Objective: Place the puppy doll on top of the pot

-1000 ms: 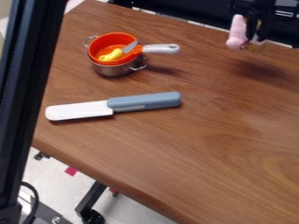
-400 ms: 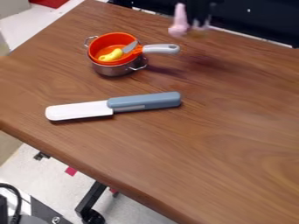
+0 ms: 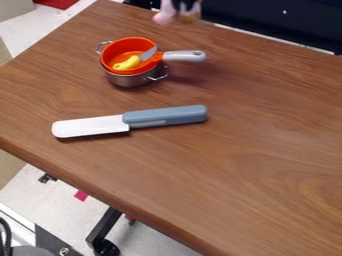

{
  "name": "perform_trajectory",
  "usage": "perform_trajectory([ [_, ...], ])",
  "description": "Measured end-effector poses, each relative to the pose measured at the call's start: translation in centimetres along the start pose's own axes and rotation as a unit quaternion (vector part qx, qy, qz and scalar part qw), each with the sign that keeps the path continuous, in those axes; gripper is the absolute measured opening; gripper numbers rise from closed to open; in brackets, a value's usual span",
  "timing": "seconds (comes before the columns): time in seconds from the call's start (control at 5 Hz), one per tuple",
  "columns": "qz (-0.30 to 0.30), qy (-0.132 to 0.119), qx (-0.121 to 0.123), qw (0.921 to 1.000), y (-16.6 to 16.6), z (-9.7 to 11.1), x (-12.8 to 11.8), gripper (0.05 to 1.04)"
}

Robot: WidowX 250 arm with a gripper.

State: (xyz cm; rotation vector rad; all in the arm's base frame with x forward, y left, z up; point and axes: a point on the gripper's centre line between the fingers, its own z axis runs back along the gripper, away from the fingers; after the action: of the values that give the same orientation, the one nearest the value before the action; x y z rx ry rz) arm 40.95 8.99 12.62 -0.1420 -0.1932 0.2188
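From a distance, I hold the pink-and-tan puppy doll (image 3: 165,16) between the closed fingers of the black two-finger gripper (image 3: 182,6), at the view's top edge. Below, on the brown wood-grain table (image 3: 247,165), an orange pan with a grey handle (image 3: 135,42) sits in a silver metal pot (image 3: 129,81), near a white-bladed, blue-handled toy knife (image 3: 163,116).

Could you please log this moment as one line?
gripper: holding doll | metal pot: orange pan nested inside | placement: not yet done
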Motion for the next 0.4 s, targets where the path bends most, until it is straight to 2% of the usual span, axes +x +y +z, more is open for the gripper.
perform_trajectory([
  [0.2,-0.051,0.005,-0.026,0.9983,2.2,0.3,-0.4,0.120],
  [0.4,-0.026,0.019,-0.042,0.9986,4.3,-1.5,-2.1,0.120],
])
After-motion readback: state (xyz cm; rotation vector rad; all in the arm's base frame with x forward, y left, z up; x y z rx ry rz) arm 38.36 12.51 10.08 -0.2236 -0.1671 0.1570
